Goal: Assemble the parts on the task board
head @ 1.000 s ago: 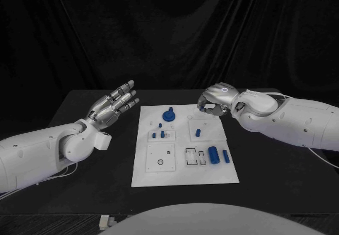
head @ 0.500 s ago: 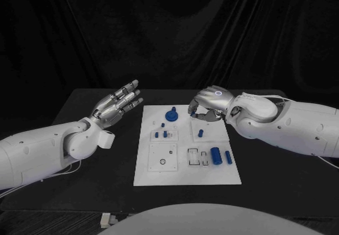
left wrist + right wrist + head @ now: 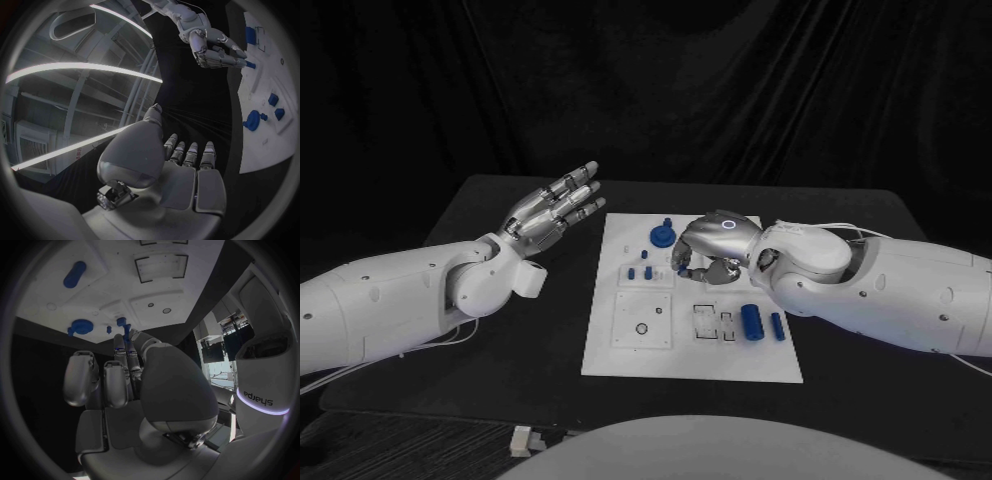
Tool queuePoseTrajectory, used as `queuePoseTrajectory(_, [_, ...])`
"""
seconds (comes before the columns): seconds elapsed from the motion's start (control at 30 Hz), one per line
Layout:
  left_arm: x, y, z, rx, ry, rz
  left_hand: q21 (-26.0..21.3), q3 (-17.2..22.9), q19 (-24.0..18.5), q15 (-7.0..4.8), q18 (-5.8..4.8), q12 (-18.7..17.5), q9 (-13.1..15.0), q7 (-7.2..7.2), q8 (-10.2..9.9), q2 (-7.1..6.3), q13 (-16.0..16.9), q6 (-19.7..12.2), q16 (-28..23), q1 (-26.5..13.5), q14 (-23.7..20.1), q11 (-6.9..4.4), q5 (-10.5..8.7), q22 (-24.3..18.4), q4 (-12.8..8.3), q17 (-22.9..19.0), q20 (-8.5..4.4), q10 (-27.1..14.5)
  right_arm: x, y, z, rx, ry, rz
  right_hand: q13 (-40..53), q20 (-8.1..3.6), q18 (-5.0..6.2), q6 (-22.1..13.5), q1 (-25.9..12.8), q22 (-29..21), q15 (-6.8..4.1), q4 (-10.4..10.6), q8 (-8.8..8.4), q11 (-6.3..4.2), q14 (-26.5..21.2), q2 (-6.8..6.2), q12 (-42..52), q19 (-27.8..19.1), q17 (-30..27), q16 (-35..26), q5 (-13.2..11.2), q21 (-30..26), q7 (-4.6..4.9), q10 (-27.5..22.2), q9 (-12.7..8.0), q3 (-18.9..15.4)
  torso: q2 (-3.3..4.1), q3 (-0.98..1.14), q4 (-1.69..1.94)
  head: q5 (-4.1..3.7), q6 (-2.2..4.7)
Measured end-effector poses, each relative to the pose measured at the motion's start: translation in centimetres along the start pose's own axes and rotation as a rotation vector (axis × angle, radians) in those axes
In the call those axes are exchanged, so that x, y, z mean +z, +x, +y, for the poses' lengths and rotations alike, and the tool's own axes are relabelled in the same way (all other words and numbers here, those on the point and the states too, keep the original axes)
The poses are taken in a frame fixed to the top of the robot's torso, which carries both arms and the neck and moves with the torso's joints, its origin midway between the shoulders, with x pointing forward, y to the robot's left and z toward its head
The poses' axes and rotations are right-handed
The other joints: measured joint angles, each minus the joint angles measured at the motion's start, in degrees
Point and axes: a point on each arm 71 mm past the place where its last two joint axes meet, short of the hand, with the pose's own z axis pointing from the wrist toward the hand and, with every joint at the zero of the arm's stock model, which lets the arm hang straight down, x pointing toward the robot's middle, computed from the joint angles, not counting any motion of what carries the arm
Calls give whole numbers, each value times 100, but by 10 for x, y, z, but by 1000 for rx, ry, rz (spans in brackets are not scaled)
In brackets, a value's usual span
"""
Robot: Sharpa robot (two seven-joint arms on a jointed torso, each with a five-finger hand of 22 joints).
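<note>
The right hand (image 3: 711,245) pinched a small blue peg (image 3: 250,64) over the task board (image 3: 625,362); insertion evidently came next, requiring alignment. The left hand (image 3: 557,210) was held open, empty

Task board (image 3: 629,355) matt white plastic; parts (image 3: 753,322) glossy blue; table (image 3: 473,350) matt black.

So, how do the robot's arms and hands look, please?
Both arms are smooth, rounded white shells. Each ends in a silver metal hand: left hand, right hand. The right hand's back carries a small glowing ring. Thin white cables run along the right arm.
</note>
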Motion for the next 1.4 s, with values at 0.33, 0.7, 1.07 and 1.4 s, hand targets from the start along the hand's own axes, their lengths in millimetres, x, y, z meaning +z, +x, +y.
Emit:
queuePoseTrajectory(0.33, [1, 2, 1, -2, 0, 4, 0, 0, 0, 0, 0, 0, 0, 20, 0, 23, -1, 20, 0, 23, 0, 16, 18, -1, 0, 2, 0, 16, 11, 19, 17, 30, -30, 49, 15, 0, 0, -20, 26, 0, 0, -48, -50, -10, 0, -26, 14, 0, -1, 0, 72, -25, 20, 11, 1, 16, 0, -3, 2, 129, 0])
queuePoseTrajectory(0.7, [3, 3, 2, -4, -1, 6, 0, -16, 0, 0, 0, 0, -1, 43, 0, 23, -1, 44, 0, 23, 0, 15, 18, -1, -16, 2, 0, 16, 20, 27, 25, 39, -44, 67, 16, 0, 0, -40, 30, -1, 0, -64, -50, 10, 0, -30, 32, 0, 0, 0, 71, -25, 41, 32, 1, 31, 0, -4, 2, 193, 0])
queuePoseTrajectory(1.07, [2, 3, 4, -6, -3, 7, 0, 0, 0, 0, 0, 0, 8, 113, 0, 57, -1, 71, 0, 33, 0, 14, 18, -1, -32, 0, 0, 15, 24, 34, 28, 45, -47, 85, 25, 0, 1, -61, 33, -1, 0, -79, -83, 10, 0, -27, 32, 0, 0, 0, 68, -24, 61, 32, -6, 16, -2, -4, 2, 234, 0])
queuePoseTrajectory(1.4, [2, 3, 6, -10, -7, 8, 0, 0, 0, 0, -1, 0, 15, 164, 0, 93, -2, 122, 0, 42, 0, 14, 18, -2, -32, -3, 0, 14, 27, 40, 30, 52, -45, 97, 22, 0, 0, -82, 40, -1, 0, -88, -105, 10, 0, -20, 30, 0, -6, 0, 63, -24, 39, 32, -6, 25, -2, -5, 2, 247, 0])
